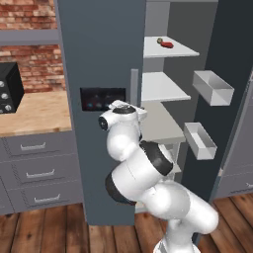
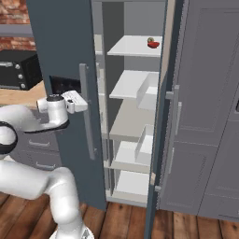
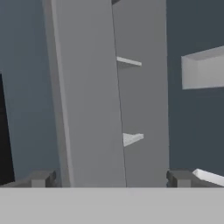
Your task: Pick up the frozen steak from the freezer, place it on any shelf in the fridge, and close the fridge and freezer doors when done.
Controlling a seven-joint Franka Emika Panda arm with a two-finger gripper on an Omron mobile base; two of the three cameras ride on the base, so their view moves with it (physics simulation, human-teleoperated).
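Two-finger gripper (image 3: 111, 178) at bottom centre of the hand view, jaws spread wide, astride the long vertical light-grey door handle (image 3: 89, 94) without gripping it, nothing held. Small flat dark-red frozen steak (image 1: 167, 44) at upper right of the left base view, lying on the top pale shelf (image 1: 179, 49) of the open grey compartment (image 2: 133, 18), beside a small round olive-brown ball (image 1: 160, 40). Slate-grey door with black blue-lit panel (image 1: 103, 98) at centre left; white door bins (image 1: 213, 87) at right.

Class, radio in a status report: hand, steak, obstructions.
Hand open, straddling light-grey door handle. Dark-red flat steak on top shelf, untouched. No door stands between.
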